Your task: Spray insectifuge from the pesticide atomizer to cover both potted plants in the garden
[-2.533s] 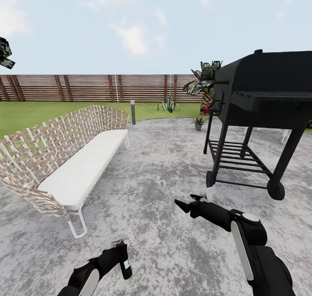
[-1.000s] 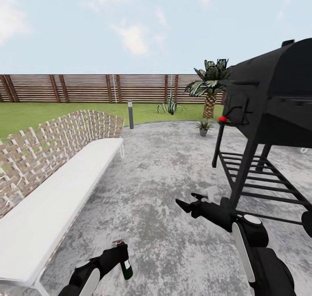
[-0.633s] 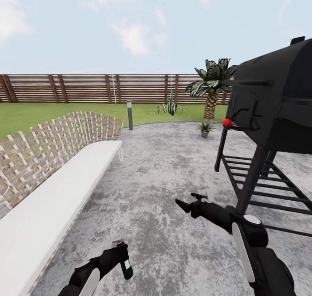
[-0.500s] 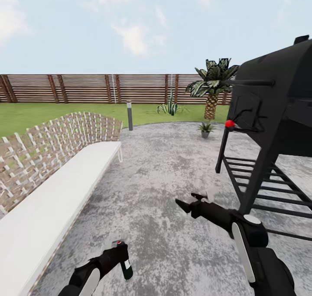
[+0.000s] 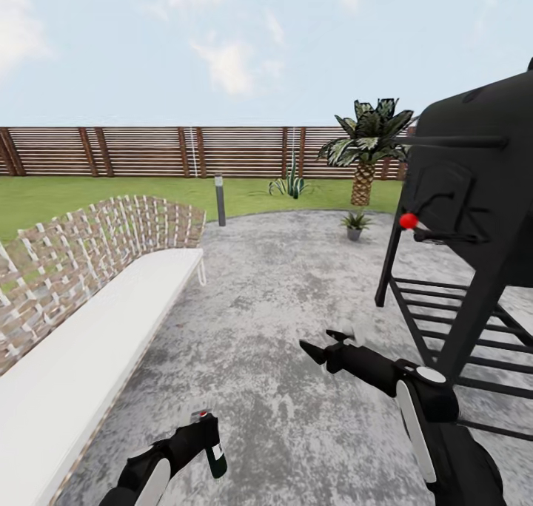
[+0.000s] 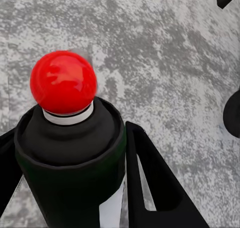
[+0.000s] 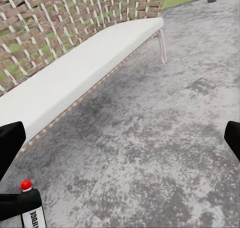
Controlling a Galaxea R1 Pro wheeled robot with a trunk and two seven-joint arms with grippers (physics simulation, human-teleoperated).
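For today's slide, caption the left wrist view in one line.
Left gripper holds the pesticide atomizer above grey patio paving.

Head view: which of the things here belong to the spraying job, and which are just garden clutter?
Job:
- pesticide atomizer, gripped in the left pincer
- potted plant at the patio's far edge
- right pincer, open, holding nothing

Clutter:
- woven bench
- black grill
- bollard lamp
- palm
- fence

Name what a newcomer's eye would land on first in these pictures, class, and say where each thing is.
The big black grill looms at the right, and a long white woven-backed bench runs along the left of the grey patio. Low down, the left hand grips the pesticide atomizer, its red tip bright.
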